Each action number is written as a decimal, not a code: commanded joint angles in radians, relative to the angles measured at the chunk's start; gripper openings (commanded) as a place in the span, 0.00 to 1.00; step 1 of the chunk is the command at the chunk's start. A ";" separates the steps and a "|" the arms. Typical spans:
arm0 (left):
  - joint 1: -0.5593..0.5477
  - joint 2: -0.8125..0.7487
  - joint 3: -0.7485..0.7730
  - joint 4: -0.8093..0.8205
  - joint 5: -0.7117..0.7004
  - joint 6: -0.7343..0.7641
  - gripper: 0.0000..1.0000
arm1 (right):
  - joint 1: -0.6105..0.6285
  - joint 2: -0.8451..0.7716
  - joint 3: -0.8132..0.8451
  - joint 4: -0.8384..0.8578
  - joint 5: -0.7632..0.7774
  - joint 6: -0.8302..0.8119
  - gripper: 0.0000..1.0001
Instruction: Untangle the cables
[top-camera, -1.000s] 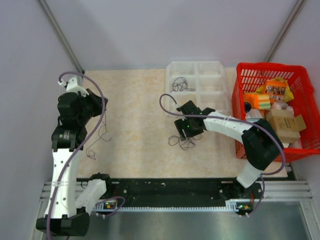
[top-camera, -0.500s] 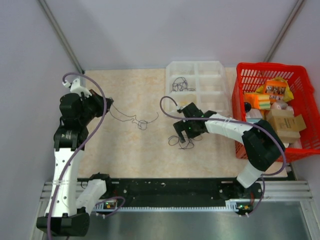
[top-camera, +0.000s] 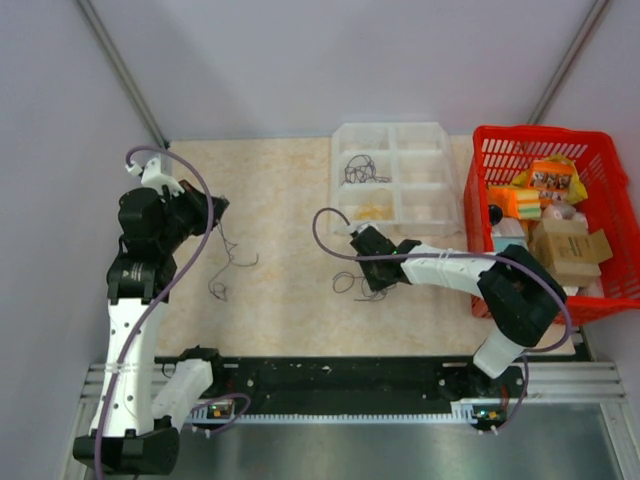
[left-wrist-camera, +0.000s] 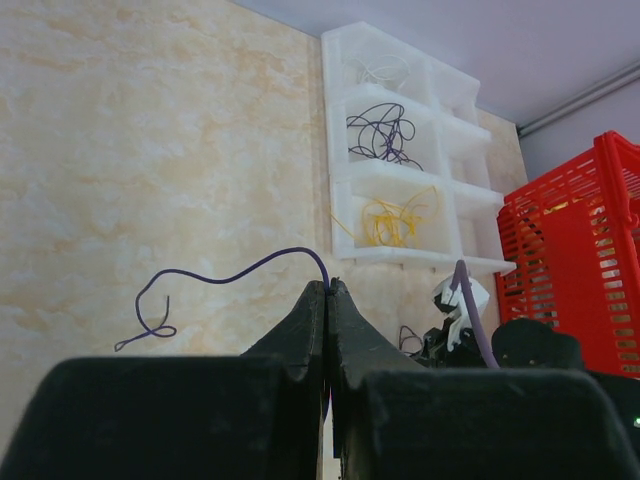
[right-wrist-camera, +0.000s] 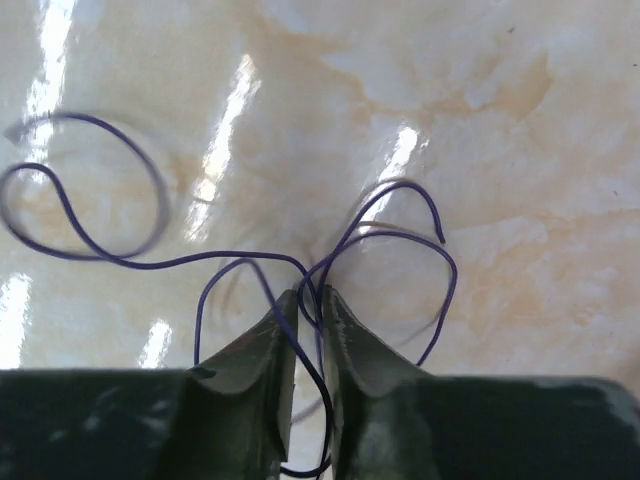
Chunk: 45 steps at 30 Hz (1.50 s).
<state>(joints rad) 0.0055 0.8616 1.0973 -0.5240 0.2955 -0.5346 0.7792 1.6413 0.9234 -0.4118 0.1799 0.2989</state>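
Observation:
My left gripper (top-camera: 215, 208) is shut on one end of a thin purple cable (top-camera: 232, 262), held at the left of the table. The strand hangs from the fingertips and trails over the marbled top; in the left wrist view the cable (left-wrist-camera: 235, 275) arcs left from the gripper (left-wrist-camera: 328, 285) to a small loop. A small tangle of purple cables (top-camera: 350, 284) lies at the table's middle. My right gripper (top-camera: 375, 283) is down on it. In the right wrist view the gripper (right-wrist-camera: 310, 296) has its jaws drawn close with cable strands (right-wrist-camera: 300, 268) pinched between them, and loops (right-wrist-camera: 80, 190) spread left and right.
A white compartment tray (top-camera: 390, 128) at the back holds dark wires (top-camera: 360, 168) and yellow wires (top-camera: 375, 210). A red basket (top-camera: 480, 180) full of packages stands at the right. Thick lavender hoses run along both arms. A black rail crosses the near edge.
The right gripper has come down onto the tangle and closed from wide open. The left gripper's strand, stretched out to the right half a second ago, now hangs slack below it.

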 joint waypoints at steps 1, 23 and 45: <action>-0.001 -0.026 0.003 0.041 0.008 -0.008 0.00 | 0.107 0.038 -0.011 -0.067 0.197 0.104 0.07; -0.001 -0.036 0.012 0.036 0.036 -0.010 0.00 | -0.099 -0.057 0.705 0.033 0.130 -0.072 0.00; -0.001 -0.018 0.010 0.024 0.048 0.005 0.00 | -0.264 0.327 1.054 0.133 0.196 -0.281 0.00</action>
<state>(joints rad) 0.0055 0.8444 1.0973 -0.5308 0.3290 -0.5400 0.5308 1.9324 2.0022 -0.3569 0.3653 0.0498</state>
